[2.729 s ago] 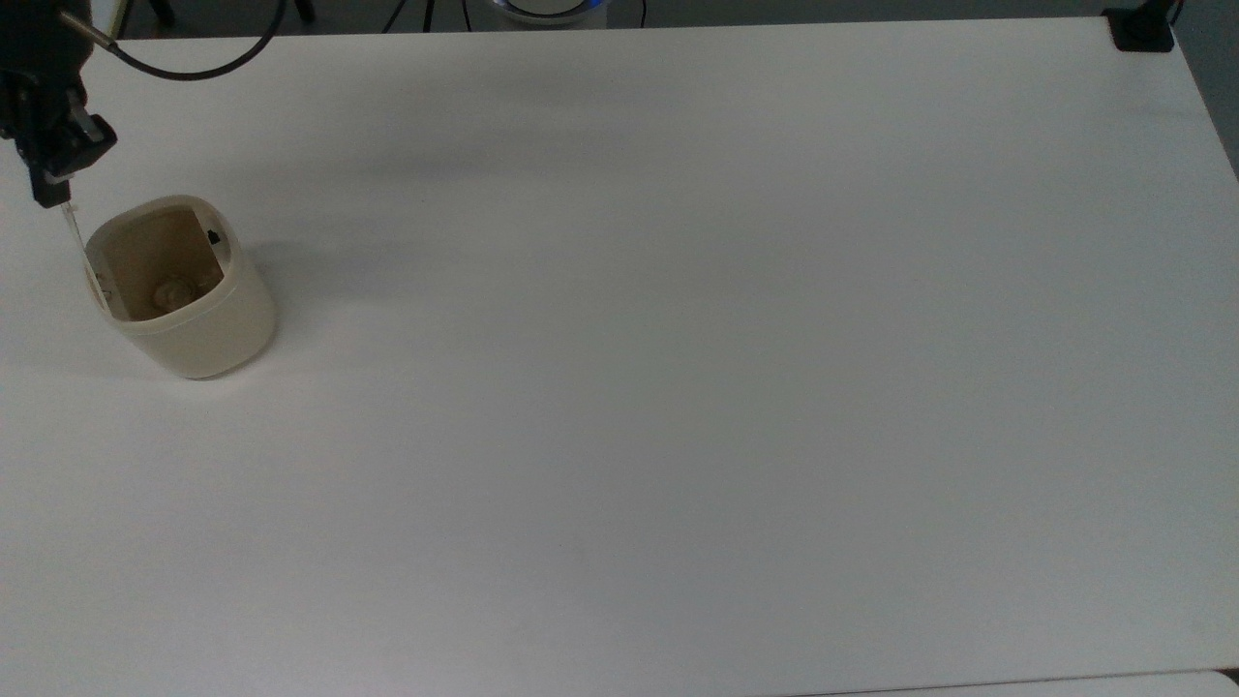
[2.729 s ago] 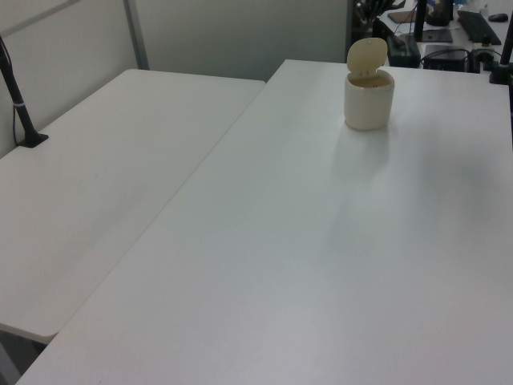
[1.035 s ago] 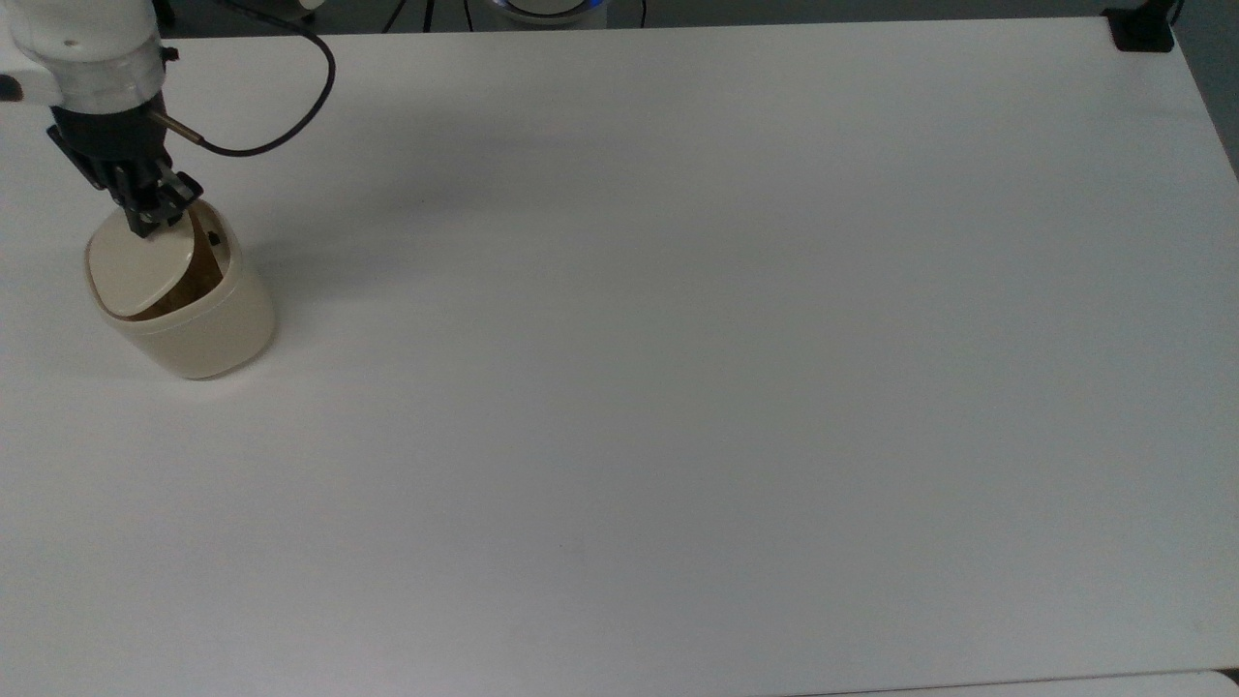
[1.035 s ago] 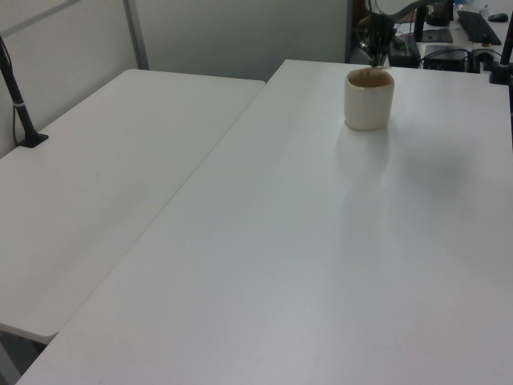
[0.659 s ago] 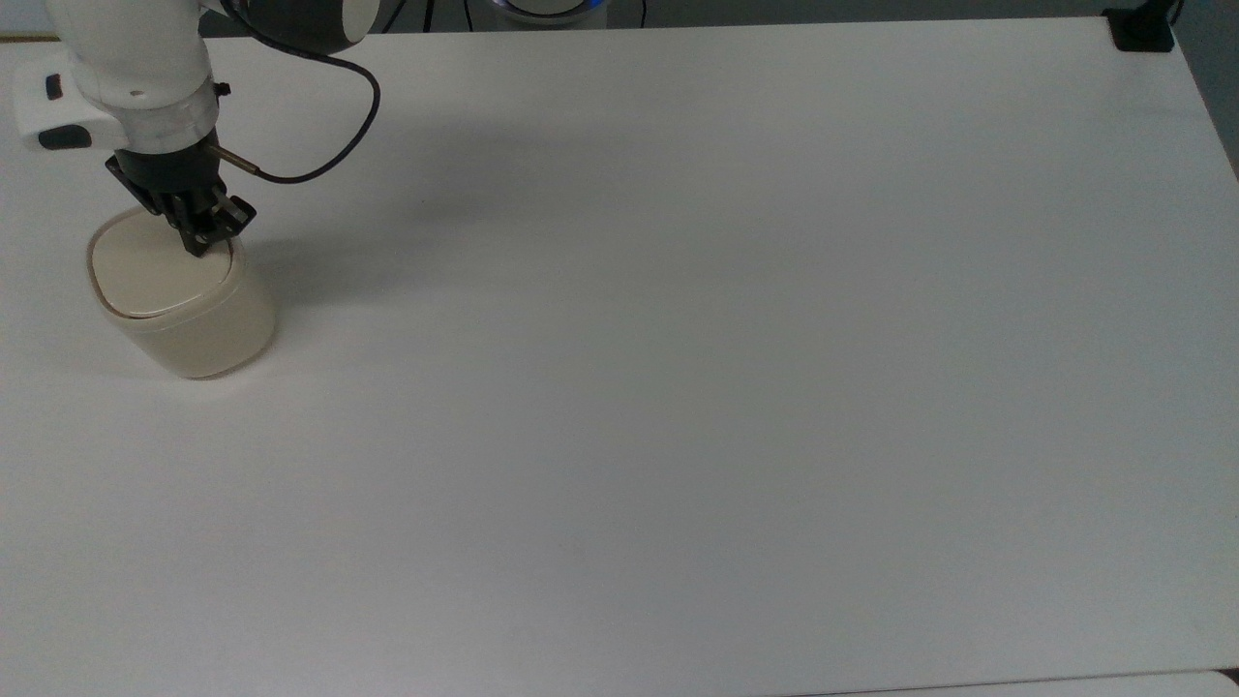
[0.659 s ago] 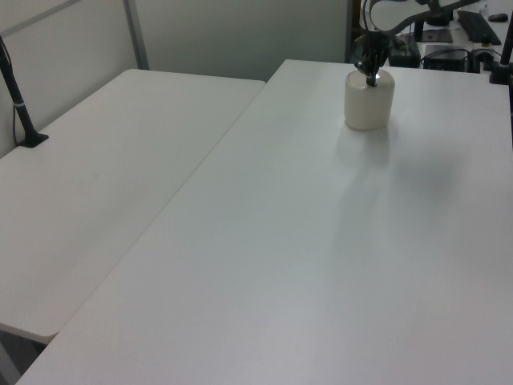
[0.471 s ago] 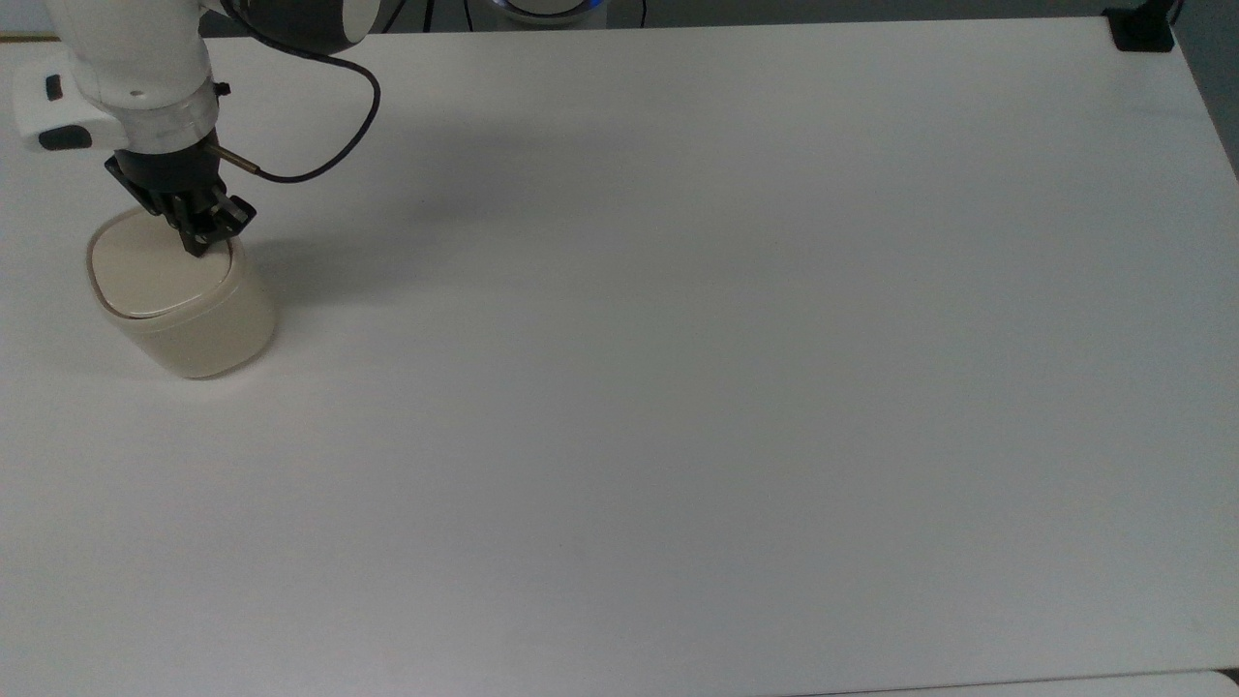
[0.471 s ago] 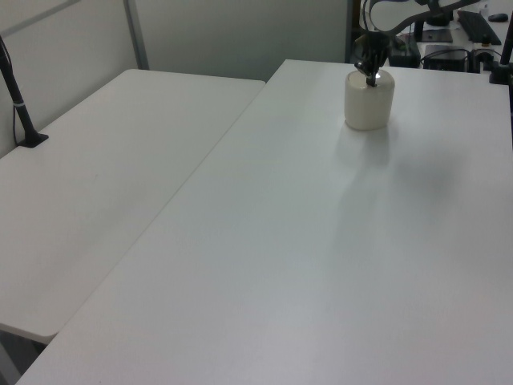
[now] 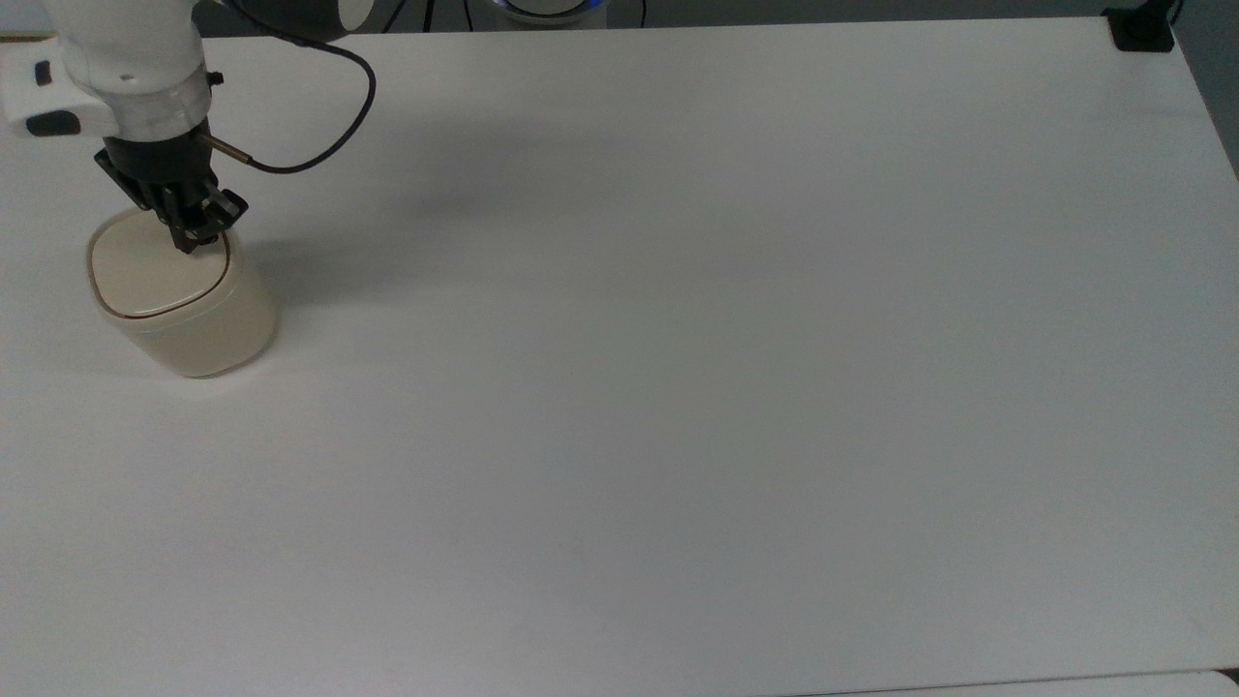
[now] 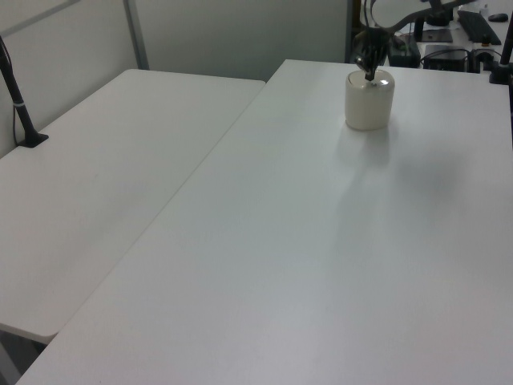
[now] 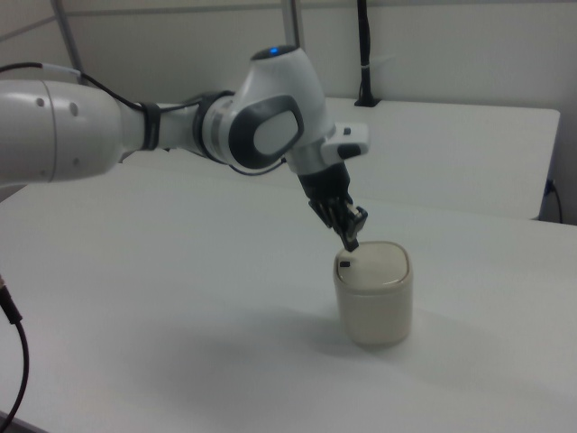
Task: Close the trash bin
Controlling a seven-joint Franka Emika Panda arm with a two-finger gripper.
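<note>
- Trash bin [image 9: 184,305]: small cream-beige tub, upright on the white table [image 9: 678,387], near the top view's left edge; in the left view [image 10: 369,100] it stands toward the far end.
- Lid [image 9: 155,271]: flat on the rim, a thin dark seam running round it; bin closed.
- Latch button [image 11: 344,265]: small, black, at the rim on the right view's left side.
- Pincer [image 9: 198,237]: black, pointing down, tips just above the lid's edge near the latch side; also seen in the right view [image 11: 350,242]. The fingers are together.
- Arm [image 11: 180,126]: white, reaching in from the right view's left.
- Cable [image 9: 319,126]: black, looping beside the wrist.
</note>
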